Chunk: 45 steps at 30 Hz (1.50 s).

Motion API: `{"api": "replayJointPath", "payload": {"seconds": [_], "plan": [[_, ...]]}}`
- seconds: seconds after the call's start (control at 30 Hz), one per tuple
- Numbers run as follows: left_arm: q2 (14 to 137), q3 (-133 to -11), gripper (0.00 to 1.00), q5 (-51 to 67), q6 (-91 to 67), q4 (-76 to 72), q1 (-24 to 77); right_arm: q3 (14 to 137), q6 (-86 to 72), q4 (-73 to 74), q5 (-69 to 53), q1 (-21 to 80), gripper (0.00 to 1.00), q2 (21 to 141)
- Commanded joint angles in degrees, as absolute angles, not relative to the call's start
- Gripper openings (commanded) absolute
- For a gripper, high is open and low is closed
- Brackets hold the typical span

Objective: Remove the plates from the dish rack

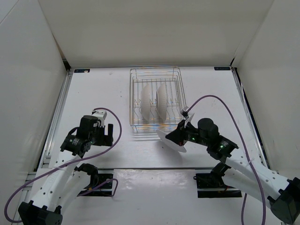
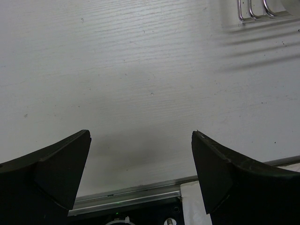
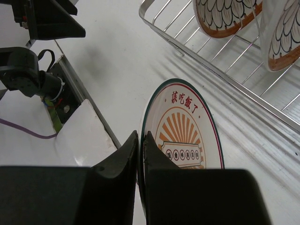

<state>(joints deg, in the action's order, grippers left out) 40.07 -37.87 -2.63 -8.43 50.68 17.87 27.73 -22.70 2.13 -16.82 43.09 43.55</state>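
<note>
The silver wire dish rack (image 1: 136, 101) stands at the table's far middle with two brown-rimmed petal plates on edge, one on the left (image 1: 146, 104) and one on the right (image 1: 162, 101); both show in the right wrist view (image 3: 225, 16) (image 3: 283, 35). My right gripper (image 1: 180, 135) is shut on the rim of the green-rimmed plate with the orange motif (image 3: 187, 129). It holds that plate tilted just in front of the rack's near right corner, over the table (image 1: 169, 141). My left gripper (image 1: 104, 133) is open and empty over bare table, left of the rack.
The rack's near corner wires (image 2: 258, 10) show at the top right of the left wrist view. A metal rail (image 1: 150, 168) runs along the table's near edge. White walls enclose the table on three sides.
</note>
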Motion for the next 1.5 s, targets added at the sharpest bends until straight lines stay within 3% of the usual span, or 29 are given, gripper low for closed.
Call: {"api": "replayJointPath", "payload": {"seconds": [0.0, 0.43, 0.67, 1.0, 1.17, 1.2, 1.23, 1.3, 1.33, 1.4, 1.47], "plan": [[39.81, -39.29, 1.0, -3.08, -8.53, 51.06, 17.84, 22.07, -21.71, 16.7, -10.38, 44.91, 0.0, 46.14], [39.46, -39.11, 1.0, -2.99, -8.53, 51.06, 17.67, 16.0, -20.48, 14.95, 5.08, 56.6, 0.0, 47.37], [39.64, -39.11, 1.0, -2.9, -8.53, 50.98, 17.84, 19.77, -21.36, 13.72, 13.79, 62.83, 0.0, 56.76], [39.46, -39.29, 1.0, -2.81, -8.35, 51.06, 17.84, 19.77, -25.66, 8.52, 12.22, 66.88, 0.0, 59.85], [39.29, -39.2, 1.0, -2.72, -8.52, 51.06, 17.75, 21.96, -27.86, 13.18, 19.14, 67.41, 0.0, 56.44], [39.2, -39.2, 1.0, -2.72, -8.44, 50.98, 17.75, 23.02, -28.04, 16.14, 20.12, 67.41, 0.02, 55.73], [38.85, -39.2, 1.0, -2.72, -8.44, 51.06, 17.75, 23.64, -28.04, 17.3, 20.91, 67.41, 0.14, 54.33], [38.94, -39.11, 1.0, -2.55, -8.44, 50.98, 17.75, 26.7, -28.21, 22.81, 25.54, 67.33, 0.25, 51.43], [39.11, -39.2, 1.0, -2.55, -8.44, 50.89, 17.84, 28.55, -28.82, 24.85, 27.23, 67.32, 0.35, 50.37], [39.11, -39.2, 1.0, -2.46, -8.44, 50.89, 17.75, 32.14, -30.76, 31.41, 34.68, 67.32, 0.43, 46.06], [38.94, -39.2, 1.0, -2.55, -8.44, 50.89, 17.84, 33.65, -33.56, 37.05, 41.46, 67.06, 0.59, 42.28]]}}
